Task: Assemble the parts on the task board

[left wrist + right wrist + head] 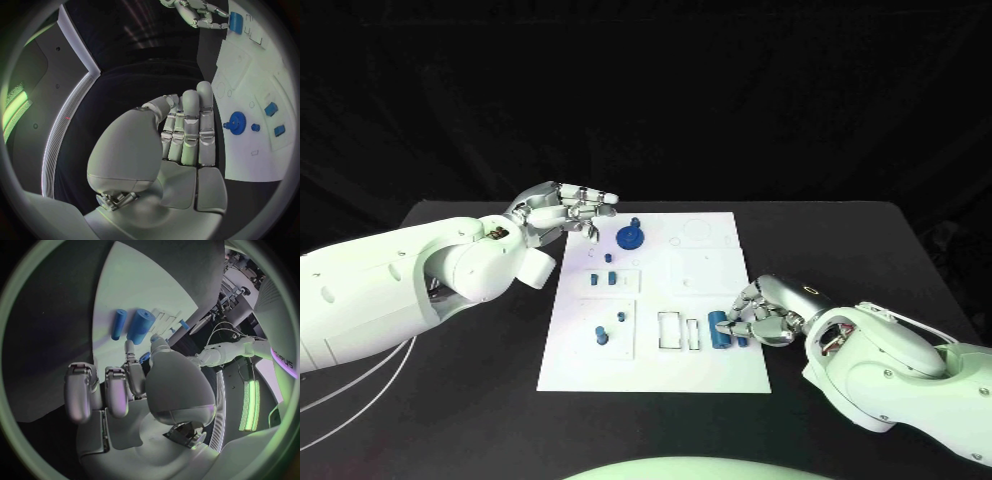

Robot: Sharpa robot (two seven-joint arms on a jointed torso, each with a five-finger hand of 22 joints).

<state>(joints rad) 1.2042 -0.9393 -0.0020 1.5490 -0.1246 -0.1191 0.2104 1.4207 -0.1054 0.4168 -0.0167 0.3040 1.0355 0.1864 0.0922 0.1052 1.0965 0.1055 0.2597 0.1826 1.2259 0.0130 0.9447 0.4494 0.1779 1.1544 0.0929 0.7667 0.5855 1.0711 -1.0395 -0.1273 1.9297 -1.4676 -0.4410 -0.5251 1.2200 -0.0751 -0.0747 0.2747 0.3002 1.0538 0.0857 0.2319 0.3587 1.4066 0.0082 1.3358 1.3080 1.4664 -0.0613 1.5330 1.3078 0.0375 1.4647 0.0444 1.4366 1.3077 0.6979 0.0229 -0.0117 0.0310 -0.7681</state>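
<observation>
we saw the right hand hovering above the task board's right edge, its fingers curled in near two blue upright parts; whether it pinched one of them we could not tell. in the right wrist view those two blue cylinders lay just past its fingertips on the white board. the left hand hung over the board's upper left corner, fingers pressed together and curled inward, holding nothing. just beside it stood a blue gear part. smaller blue parts sat further down the board's left side. the board lay on the black desk.
</observation>
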